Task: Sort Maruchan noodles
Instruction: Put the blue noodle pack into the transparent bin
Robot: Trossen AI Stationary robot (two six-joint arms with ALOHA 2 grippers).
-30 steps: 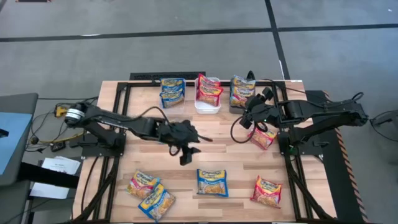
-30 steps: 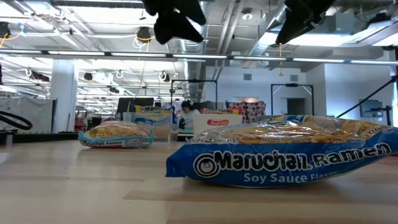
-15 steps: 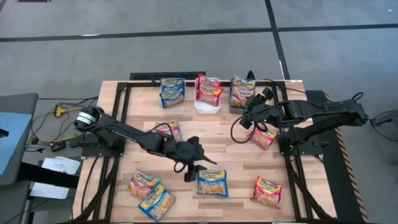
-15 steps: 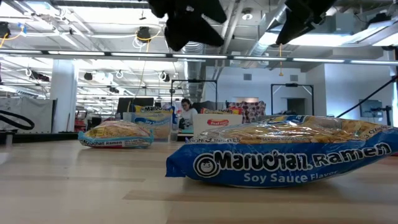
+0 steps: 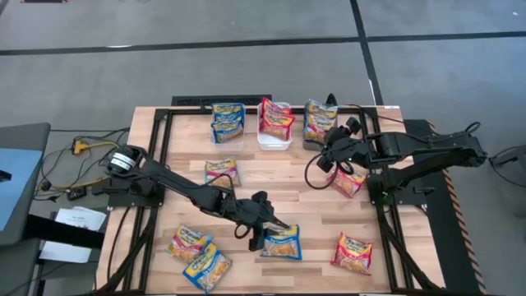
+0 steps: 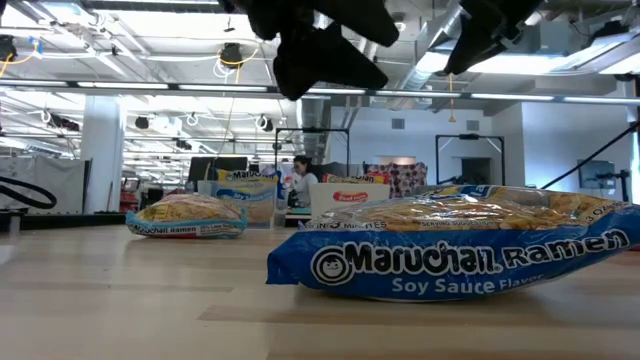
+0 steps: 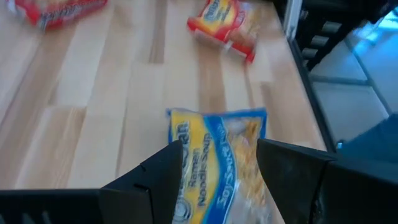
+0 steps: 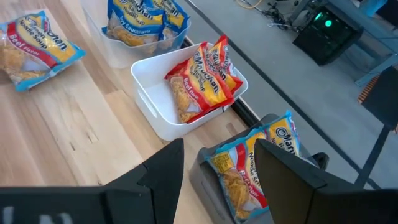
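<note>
Dark fingers of the left gripper [image 5: 265, 234] stand apart and hold nothing; they hang low over a blue-and-yellow soy sauce packet [image 5: 282, 242] that lies flat near the middle of the worktop's near edge. In the left wrist view this packet [image 7: 214, 163] shows between the two fingers [image 7: 155, 180], with its side edges reaching behind both.

The right gripper [image 5: 331, 155] is also partly open and empty. It hovers near the far right part of the worktop [image 5: 288, 185], above the bins. From its wrist view, the white bin [image 8: 163, 118] holds red-and-yellow packets [image 8: 202, 78], the clear bin [image 8: 115, 46] beside it holds blue-and-yellow packets [image 8: 146, 22], and the dark bin [image 8: 208, 183] holds blue-and-orange packets [image 8: 252, 162].

Loose packets lie on the wood. A beef packet [image 5: 221, 171] is left of the centre. Two packets, one light-blue-edged [image 5: 188, 242] and one blue-and-yellow [image 5: 207, 265], touch each other at the near left corner. A red packet [image 5: 354, 252] is near the near right corner, and another red one [image 5: 349, 181] lies under the right arm.

In the low view, the soy sauce packet [image 6: 455, 255] fills the front, and a person [image 6: 298, 180] shows far behind in the room.
</note>
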